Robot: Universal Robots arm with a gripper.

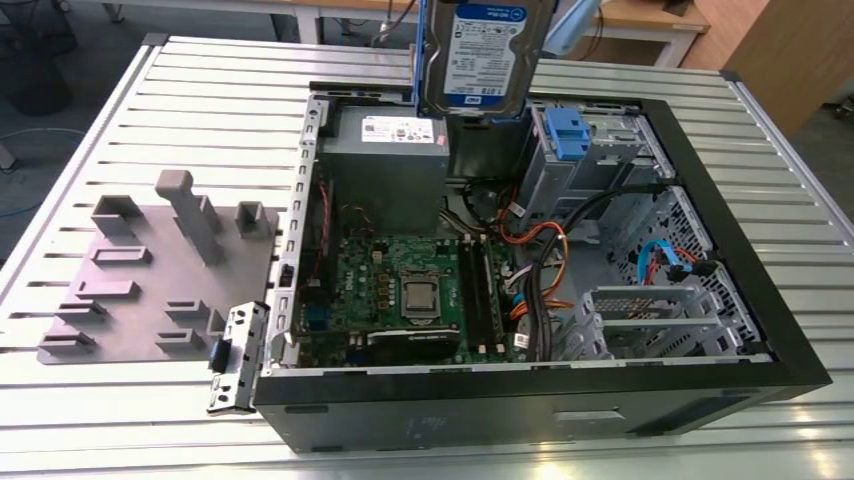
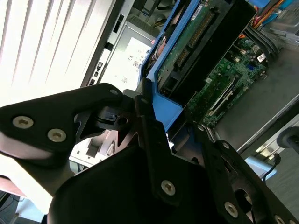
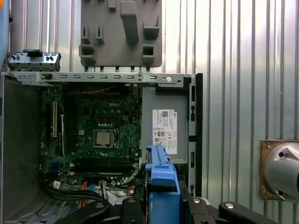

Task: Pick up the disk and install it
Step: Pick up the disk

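While the disk (image 1: 491, 50) hangs upright over the open case (image 1: 534, 400) in the exterior view, the second wrist view shows the hand (image 2: 166, 114) clamped on its 2 blue rails. First wrist view: disk edge-on above the power supply (image 3: 150, 100). Likely stiff, hefty and shock-fragile; grip the rails.

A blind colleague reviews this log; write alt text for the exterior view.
The disk, label facing the camera, hangs upright above the open computer case, over its grey power supply. The case lies on a ribbed metal table, motherboard exposed; a grey fixture plate sits at the exterior view's left.
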